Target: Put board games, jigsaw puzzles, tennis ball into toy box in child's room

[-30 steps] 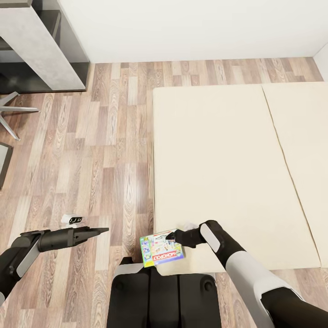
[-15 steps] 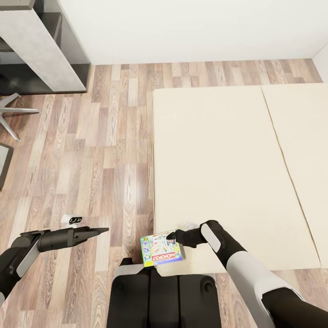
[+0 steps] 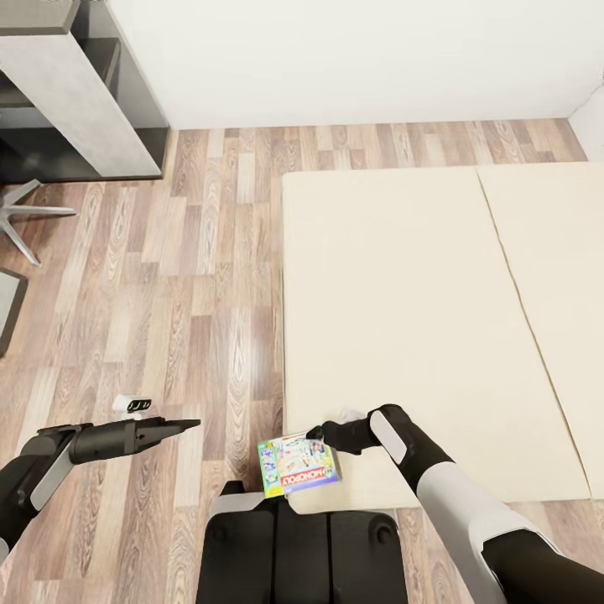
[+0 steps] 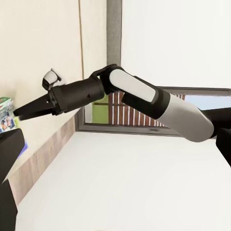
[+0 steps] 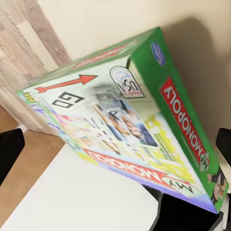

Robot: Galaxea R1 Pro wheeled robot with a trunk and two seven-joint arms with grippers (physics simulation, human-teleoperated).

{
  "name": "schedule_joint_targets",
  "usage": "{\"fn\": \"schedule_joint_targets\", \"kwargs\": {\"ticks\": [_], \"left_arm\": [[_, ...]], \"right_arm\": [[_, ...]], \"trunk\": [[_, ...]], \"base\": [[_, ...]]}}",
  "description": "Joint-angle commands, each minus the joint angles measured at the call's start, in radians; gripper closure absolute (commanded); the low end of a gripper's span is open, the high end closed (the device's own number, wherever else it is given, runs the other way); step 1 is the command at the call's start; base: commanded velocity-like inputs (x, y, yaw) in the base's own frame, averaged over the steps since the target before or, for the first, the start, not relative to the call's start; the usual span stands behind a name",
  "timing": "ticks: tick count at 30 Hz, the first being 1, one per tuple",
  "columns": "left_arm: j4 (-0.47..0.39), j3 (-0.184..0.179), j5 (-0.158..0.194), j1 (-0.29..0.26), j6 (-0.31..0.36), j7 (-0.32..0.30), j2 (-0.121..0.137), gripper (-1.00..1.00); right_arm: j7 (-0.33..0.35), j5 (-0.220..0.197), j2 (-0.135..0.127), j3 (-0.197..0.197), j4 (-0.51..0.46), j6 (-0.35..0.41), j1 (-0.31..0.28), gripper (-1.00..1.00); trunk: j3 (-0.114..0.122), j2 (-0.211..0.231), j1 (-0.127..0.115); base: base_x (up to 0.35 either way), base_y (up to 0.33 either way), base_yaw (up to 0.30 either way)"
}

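At far left our left gripper (image 3: 191, 424) hangs idle over the wood floor (image 3: 168, 277), jaws open wide on nothing. Moving right, the board game (image 3: 299, 463) sits at the bed's (image 3: 403, 302) near corner, overhanging our base, with our right gripper (image 3: 317, 434) open at its far edge. Over the last second the whole scene has slid slightly down the head view while our arms kept their places, so we judge that we are edging forward toward the bed.

Board game (image 3: 299, 466) at the bed's (image 3: 419, 319) near corner, over floor (image 3: 168, 277)
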Motion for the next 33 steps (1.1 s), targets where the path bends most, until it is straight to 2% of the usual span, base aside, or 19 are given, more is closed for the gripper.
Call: {"fn": "schedule_joint_targets", "kwargs": {"ticks": [1, 20, 24, 28, 33], "left_arm": [[0.000, -0.004, 0.006, -0.001, 0.010, -0.002, 0.001, -1.00], [0.000, -0.004, 0.006, -0.001, 0.010, -0.002, 0.001, -1.00], [0.000, -0.004, 0.006, -0.001, 0.010, -0.002, 0.001, -1.00], [0.000, -0.004, 0.006, -0.001, 0.010, -0.002, 0.000, -1.00], [0.000, -0.004, 0.006, -0.001, 0.010, -0.002, 0.000, -1.00]], "right_arm": [[0.008, 0.009, 0.000, 0.001, -0.002, 0.003, 0.000, -1.00], [0.009, 0.008, -0.004, 0.001, -0.165, 0.021, -0.001, -1.00], [0.010, 0.007, -0.018, 0.000, -0.202, 0.032, 0.006, -1.00], [0.011, 0.007, -0.027, -0.001, -0.244, 0.035, 0.022, -1.00], [0.014, 0.006, -0.033, -0.002, -0.346, 0.036, 0.076, -1.00]], "trunk": [[0.001, -0.001, 0.001], [0.032, -0.001, 0.001], [0.039, -0.001, 0.001], [0.045, -0.001, 0.001], [0.053, -0.001, 0.001]], "base": [[0.000, 0.000, 0.000], [0.000, 0.000, 0.000], [0.000, 0.000, 0.000], [0.000, 0.000, 0.000], [0.000, 0.000, 0.000]]}}
